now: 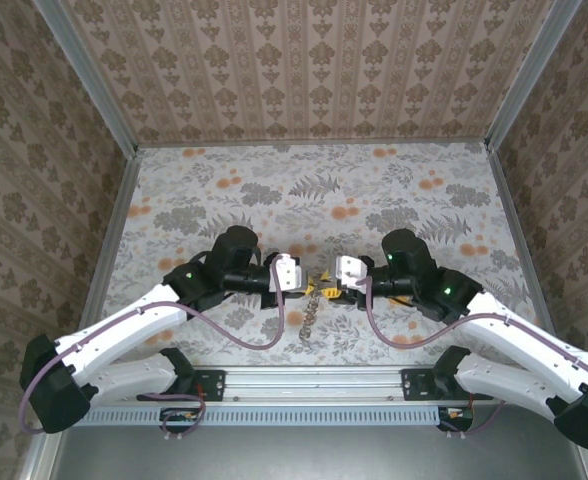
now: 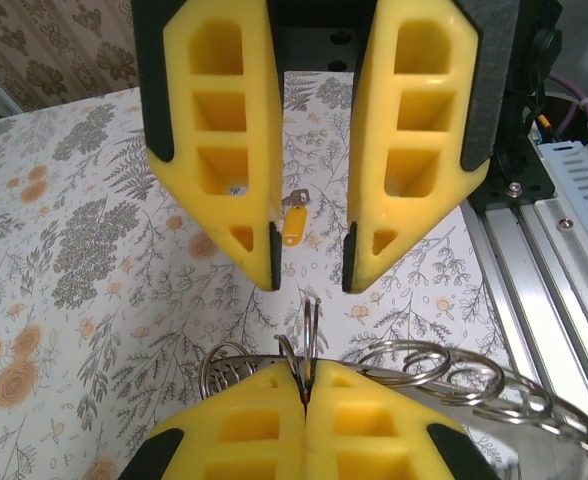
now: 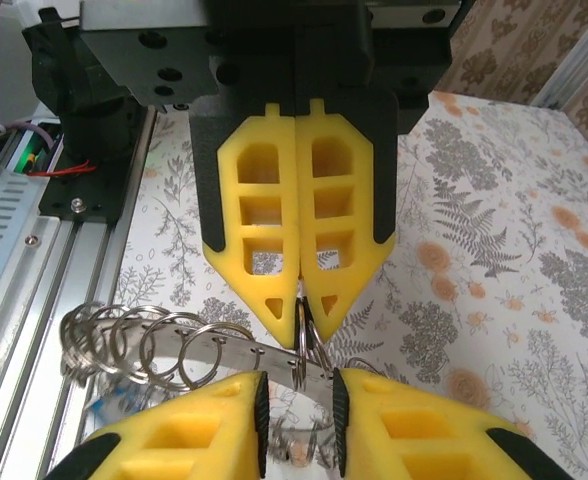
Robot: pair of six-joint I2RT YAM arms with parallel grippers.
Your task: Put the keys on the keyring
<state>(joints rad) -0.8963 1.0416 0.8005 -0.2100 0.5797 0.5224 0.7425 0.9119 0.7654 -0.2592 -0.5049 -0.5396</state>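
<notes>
Two grippers: they meet tip to tip just below the middle of the floral-patterned table top [image 1: 324,190] in the overhead view. The left gripper [image 1: 302,280] is at 9 o'clock of the meeting point and the right gripper [image 1: 332,283] at 3 o'clock.
Left gripper's grasp: clenched, its yellow moulded fingers [image 2: 259,425] pressed together on one upright split ring of the keyring.
Right gripper's grasp: released, its yellow fingers [image 3: 199,430] standing apart with that same ring between them.
Keyring: a silvery-grey keyring [image 3: 244,350] of linked metal split rings, pinched at the meeting point. In the overhead view the rest trails toward 6 o'clock, ending short of the aluminium rail [image 1: 314,380] at the table's near edge.
Key: one small metal key [image 2: 293,222] with a yellow plastic head, seen in the left wrist view through the right gripper's gap, at 12 o'clock of the pinched ring. Whether it hangs on a ring cannot be told.
</notes>
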